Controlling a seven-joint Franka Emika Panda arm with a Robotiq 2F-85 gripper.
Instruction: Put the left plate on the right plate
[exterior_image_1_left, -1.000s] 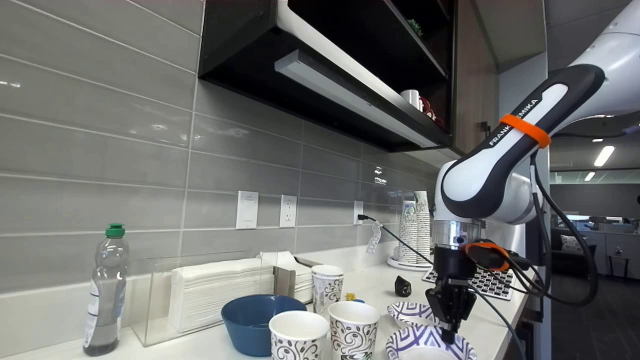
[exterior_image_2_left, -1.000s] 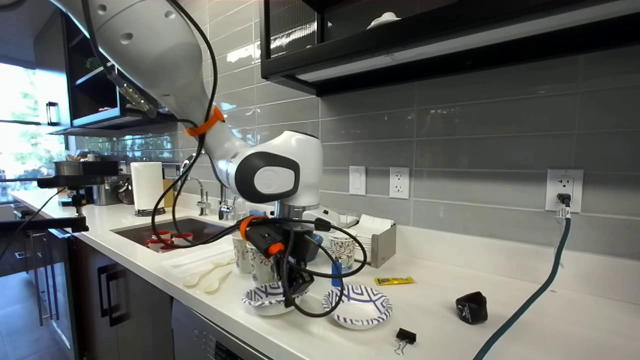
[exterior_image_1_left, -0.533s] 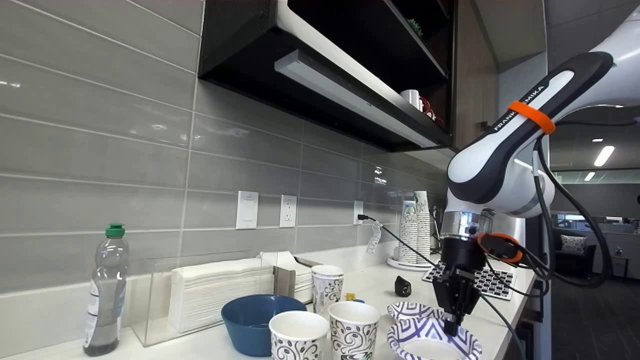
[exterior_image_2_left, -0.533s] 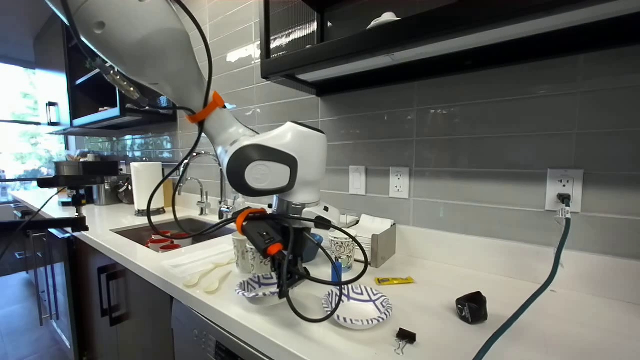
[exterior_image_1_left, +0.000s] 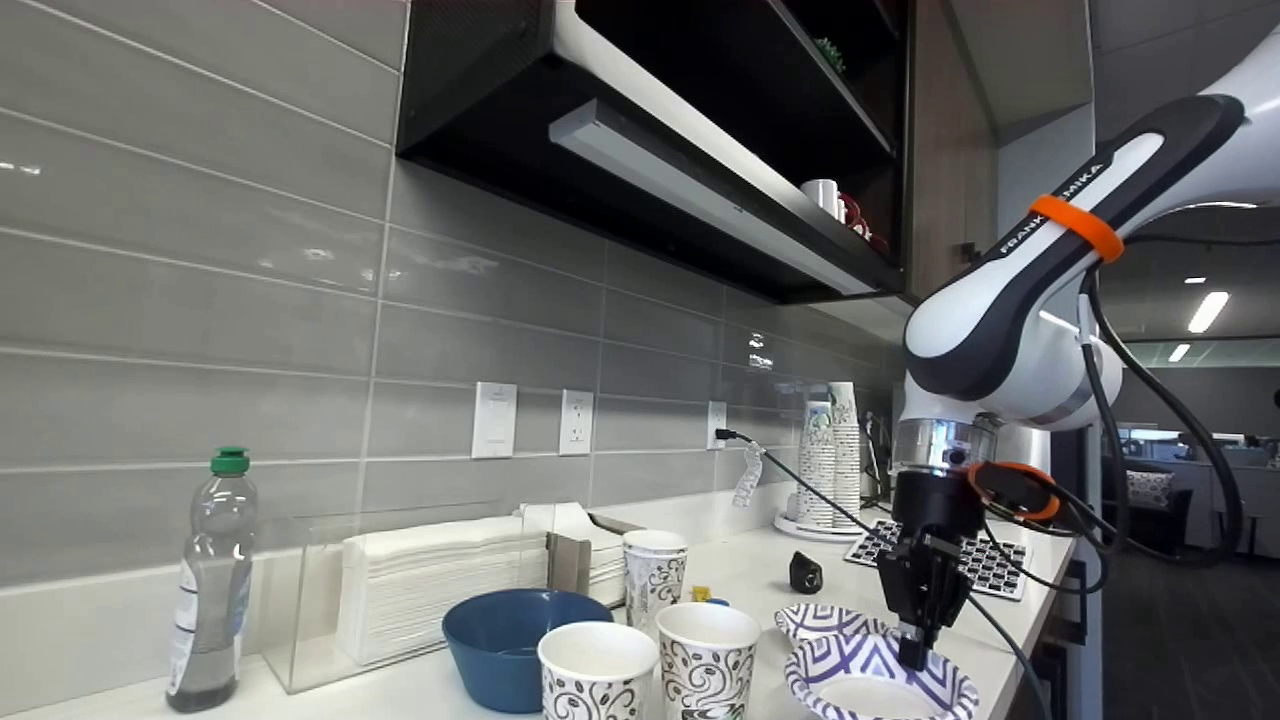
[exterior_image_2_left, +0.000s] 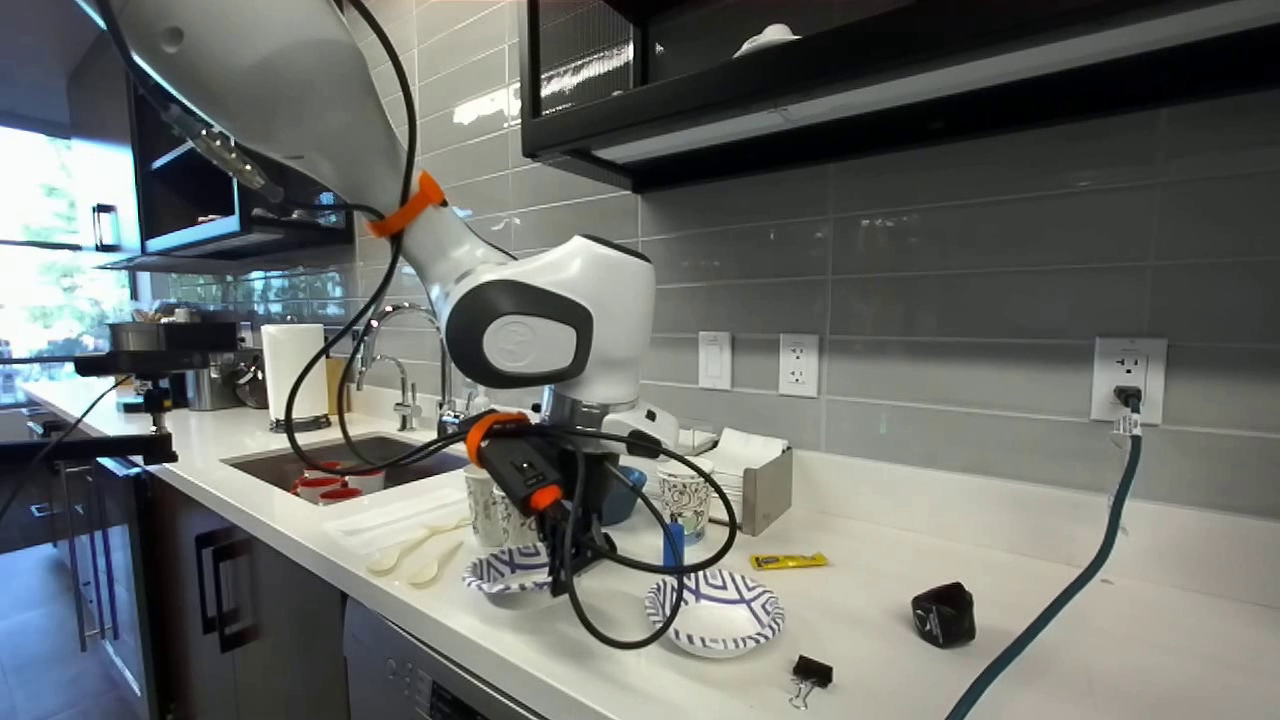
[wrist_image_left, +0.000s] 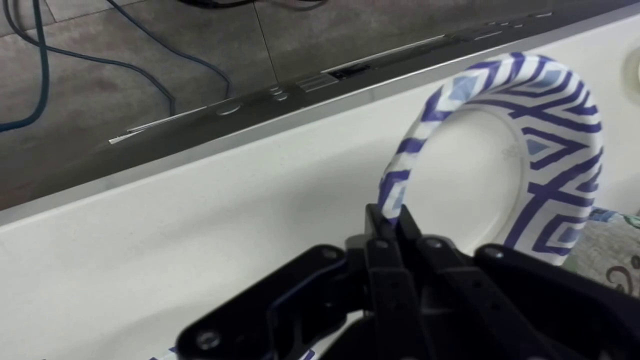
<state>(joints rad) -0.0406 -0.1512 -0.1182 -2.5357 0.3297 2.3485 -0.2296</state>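
Observation:
The left plate, a white paper plate with a purple and blue pattern, shows in both exterior views (exterior_image_1_left: 868, 694) (exterior_image_2_left: 503, 570) and fills the right of the wrist view (wrist_image_left: 467, 167). My gripper (wrist_image_left: 389, 215) is shut on its rim; it also shows in both exterior views (exterior_image_1_left: 914, 652) (exterior_image_2_left: 562, 580). The plate seems held slightly above the counter. The right plate, with the same pattern, rests on the counter (exterior_image_2_left: 720, 615); in an exterior view (exterior_image_1_left: 818, 622) the left plate partly covers it. A patterned sliver shows at the wrist view's bottom edge.
Paper cups (exterior_image_1_left: 708, 665) and a blue bowl (exterior_image_1_left: 520, 645) stand beside the plates. A binder clip (exterior_image_2_left: 810, 675), black item (exterior_image_2_left: 943, 615), yellow packet (exterior_image_2_left: 788, 561) and blue item (exterior_image_2_left: 673, 545) lie around the right plate. The counter's front edge (wrist_image_left: 200, 162) is close.
The gripper and left plate have moved together, away from the right plate and slightly up. The right plate has stayed in place. The gripper was at the left plate's rim throughout.

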